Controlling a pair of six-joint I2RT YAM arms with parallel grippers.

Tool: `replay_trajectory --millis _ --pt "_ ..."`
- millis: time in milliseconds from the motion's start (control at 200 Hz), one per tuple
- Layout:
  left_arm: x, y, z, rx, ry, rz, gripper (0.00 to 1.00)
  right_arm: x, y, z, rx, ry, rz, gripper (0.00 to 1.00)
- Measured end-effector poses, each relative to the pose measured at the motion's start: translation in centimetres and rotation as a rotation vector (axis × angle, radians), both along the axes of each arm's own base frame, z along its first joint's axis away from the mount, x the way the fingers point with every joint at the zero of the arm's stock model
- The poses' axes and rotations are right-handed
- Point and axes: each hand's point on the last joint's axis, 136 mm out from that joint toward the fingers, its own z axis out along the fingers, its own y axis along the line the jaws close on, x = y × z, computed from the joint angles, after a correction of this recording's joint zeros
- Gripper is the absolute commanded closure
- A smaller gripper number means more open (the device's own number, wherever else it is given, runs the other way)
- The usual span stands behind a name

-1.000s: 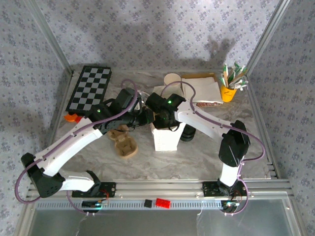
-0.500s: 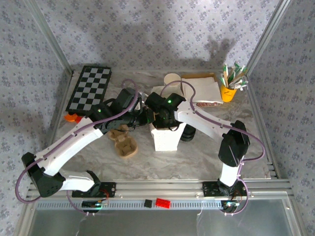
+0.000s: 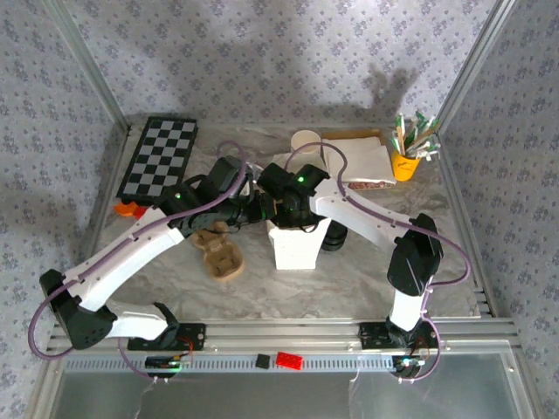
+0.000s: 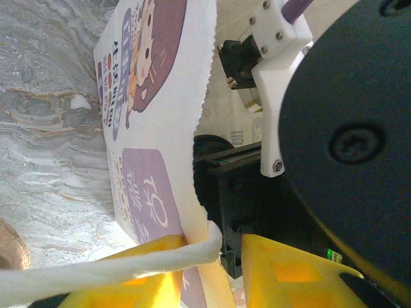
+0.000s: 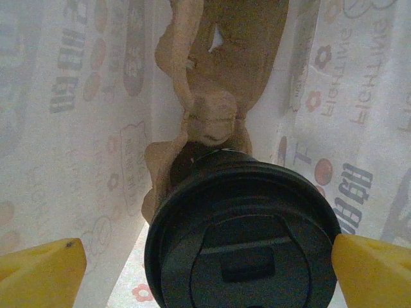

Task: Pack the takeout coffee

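A white printed paper bag [image 3: 293, 250] stands upright mid-table. The takeout coffee [image 5: 241, 237], seen by its round black lid, sits down inside the bag against a brown pulp carrier [image 5: 221, 77]. My right gripper [image 5: 192, 273] reaches into the bag's mouth, open wide, with its yellow fingertips [image 5: 38, 273] on either side of the lid; the left one is well clear of it. My left gripper [image 4: 215, 273] is at the bag's left rim [image 4: 192, 96]. The folded paper edge lies over one finger [image 4: 138, 276], with a gap to the other, so it is open.
A second brown pulp carrier [image 3: 220, 255] lies left of the bag. A stack of black lids [image 3: 334, 236] stands to its right. Behind are white cups [image 3: 306, 140], flat paper bags [image 3: 360, 157], a yellow cup of utensils [image 3: 405, 162] and a checkerboard [image 3: 159, 157].
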Motion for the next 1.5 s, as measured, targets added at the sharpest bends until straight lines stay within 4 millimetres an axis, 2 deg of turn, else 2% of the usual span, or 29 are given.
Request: replay_trajectory --millis 440,895,1499 --pt "0.0 0.0 0.1 0.001 0.001 0.000 0.70 -0.1 0.1 0.5 -0.001 0.001 0.002 0.00" --pt "0.3 -0.1 0.3 -0.003 -0.009 0.007 0.75 -0.6 -0.3 1.1 -0.018 0.016 -0.001 0.00" --pt "0.6 -0.1 0.3 0.002 -0.016 0.014 0.76 -0.6 -0.2 2.8 -0.004 0.008 -0.009 0.00"
